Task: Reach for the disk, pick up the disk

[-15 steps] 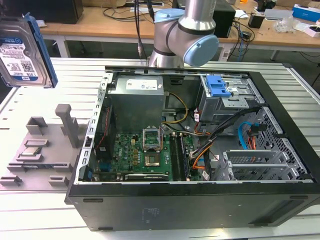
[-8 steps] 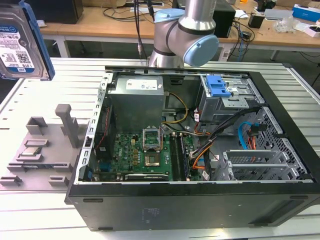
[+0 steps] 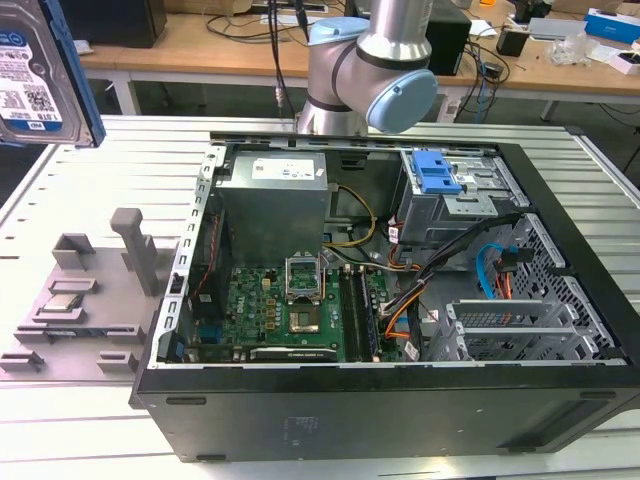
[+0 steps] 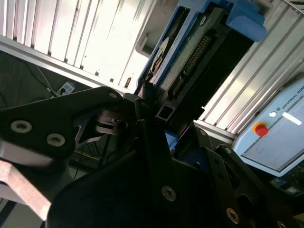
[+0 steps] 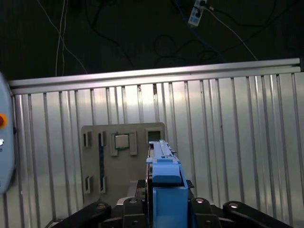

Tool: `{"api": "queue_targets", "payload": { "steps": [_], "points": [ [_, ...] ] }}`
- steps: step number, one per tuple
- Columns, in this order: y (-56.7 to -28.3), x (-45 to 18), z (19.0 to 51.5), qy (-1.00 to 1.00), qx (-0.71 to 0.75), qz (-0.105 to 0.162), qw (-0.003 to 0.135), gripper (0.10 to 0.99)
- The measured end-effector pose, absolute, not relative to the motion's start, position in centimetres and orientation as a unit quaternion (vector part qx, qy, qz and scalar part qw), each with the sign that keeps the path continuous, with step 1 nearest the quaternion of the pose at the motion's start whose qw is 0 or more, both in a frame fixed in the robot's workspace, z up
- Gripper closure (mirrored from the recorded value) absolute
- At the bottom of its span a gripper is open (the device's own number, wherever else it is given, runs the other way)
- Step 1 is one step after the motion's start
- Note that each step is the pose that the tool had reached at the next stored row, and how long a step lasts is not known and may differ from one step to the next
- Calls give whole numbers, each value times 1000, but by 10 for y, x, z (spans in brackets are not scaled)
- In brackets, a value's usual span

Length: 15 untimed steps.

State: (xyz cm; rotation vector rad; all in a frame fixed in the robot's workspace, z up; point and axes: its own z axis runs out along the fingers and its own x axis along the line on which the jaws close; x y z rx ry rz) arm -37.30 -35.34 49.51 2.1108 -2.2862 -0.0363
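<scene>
Status: the reach is done and I read the pick-up as all but complete. In the first wrist view the gripper (image 5: pixel 165 186) has its finger links on either side of the disk (image 5: pixel 164 166), which stands edge-on with its blue bracket facing the camera. I read that as clamped on the disk, not just flanking it.

Position: the disk is in the air above the grey fixture plate (image 5: pixel 123 156), well clear of it, with nothing under it but the plate and the slatted aluminium table (image 5: pixel 237 142). In the exterior view the disk (image 3: pixel 35 70) hangs high over the same plate (image 3: pixel 85 325), label side toward that camera. The second wrist view shows the disk (image 4: pixel 190 57) from the connector edge, again off the table.

The small square chip (image 5: pixel 122 141) sits in its pocket on the plate, untouched. The open PC case (image 3: pixel 380 300) is beside the plate, on the exterior view's right.

My call: whatever follows needs the clamp held firm on the bracket sides, and no swing toward the plate's upright posts (image 3: pixel 135 245).
</scene>
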Motion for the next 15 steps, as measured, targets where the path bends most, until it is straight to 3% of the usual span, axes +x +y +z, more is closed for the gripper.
{"api": "queue_targets", "payload": {
  "steps": [15],
  "points": [
    [-353,-373,515,-735,678,-12,15,718]
  ]
}}
